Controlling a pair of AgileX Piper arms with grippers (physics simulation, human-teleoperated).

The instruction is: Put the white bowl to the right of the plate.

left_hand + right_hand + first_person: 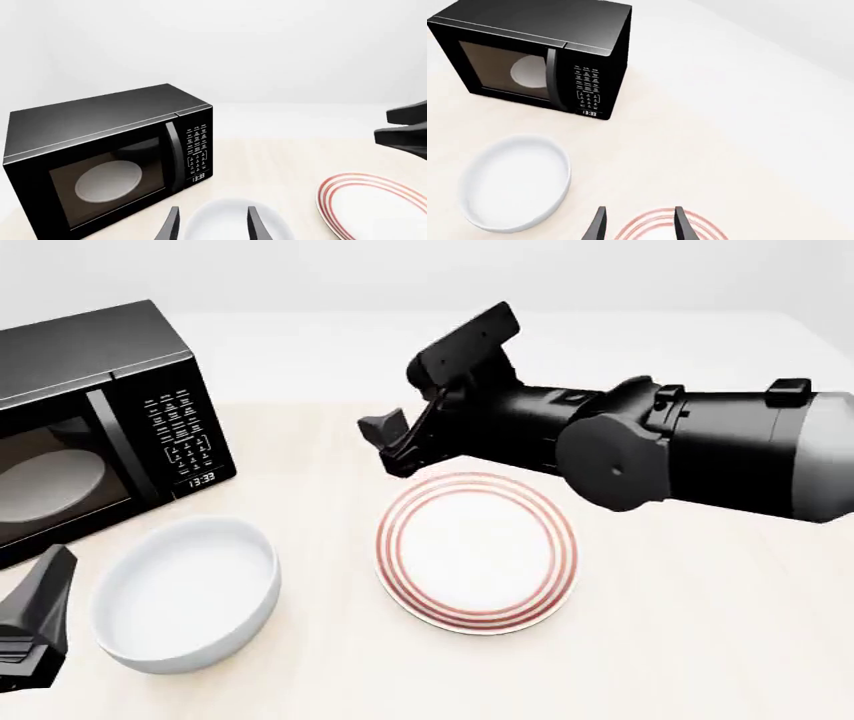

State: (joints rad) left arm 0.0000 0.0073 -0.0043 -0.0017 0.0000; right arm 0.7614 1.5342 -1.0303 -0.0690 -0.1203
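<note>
Sitting nearest: white bowl (pixel 184 592), on the table left of the plate (pixel 477 551)
Left gripper (pixel 212 225): fingers spread, hanging right by the bowl, gripping nothing
Right gripper (pixel 639 224): fingers parted, hovering over the plate's far rim
Furthest back: microwave (pixel 96 430), far left

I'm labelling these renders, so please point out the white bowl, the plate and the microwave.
white bowl (pixel 180 595), front view, on its inner floor.
plate (pixel 477 550), front view, on its plain white centre.
microwave (pixel 54 475), front view, on its glass door.
</note>
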